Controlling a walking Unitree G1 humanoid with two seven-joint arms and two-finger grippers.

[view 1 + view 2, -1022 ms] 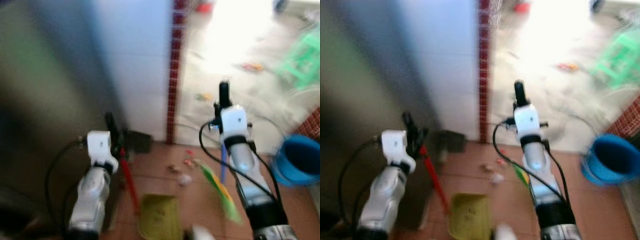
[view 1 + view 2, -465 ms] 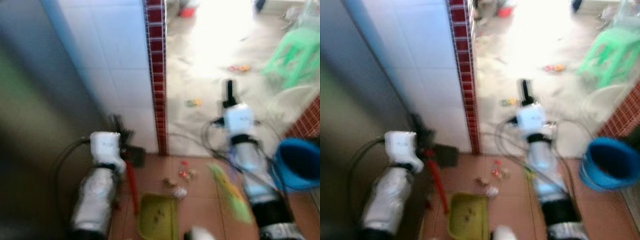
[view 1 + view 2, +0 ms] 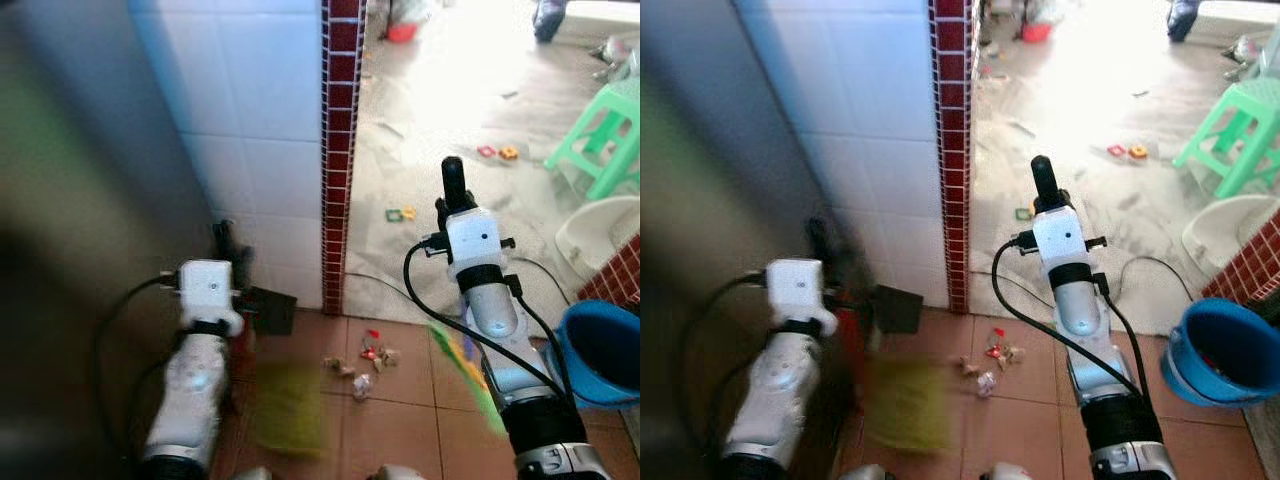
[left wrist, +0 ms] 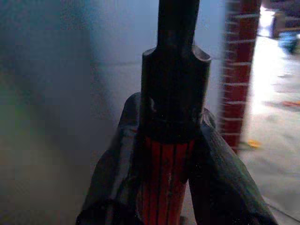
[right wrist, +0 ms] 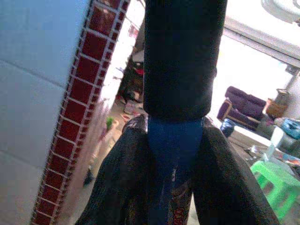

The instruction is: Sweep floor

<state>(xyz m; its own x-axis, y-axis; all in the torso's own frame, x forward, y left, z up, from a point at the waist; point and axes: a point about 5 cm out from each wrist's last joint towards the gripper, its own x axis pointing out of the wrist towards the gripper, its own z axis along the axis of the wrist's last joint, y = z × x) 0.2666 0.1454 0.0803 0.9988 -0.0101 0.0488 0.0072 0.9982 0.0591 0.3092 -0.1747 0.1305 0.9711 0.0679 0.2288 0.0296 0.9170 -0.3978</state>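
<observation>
**Litter lying between my two tools, nearer the right hand**

I'm holding the broom handle [image 5: 176, 154] pinched in my right hand [image 3: 1042, 190], centre-right of frame, long axis running down toward lower right, bristles [image 3: 470, 375] blurred. My left hand [image 3: 228, 250], lower left, is pinching the red dustpan handle [image 4: 164, 183]; the yellow-green dustpan [image 3: 905, 405] is smearing at lower centre. The litter pile [image 3: 990, 362] is sitting on the tiled floor [image 3: 1025, 430] at lower centre, just below the brick pillar [image 3: 952, 150], between pan and bristles. I'm judging a leftward sweep.
</observation>
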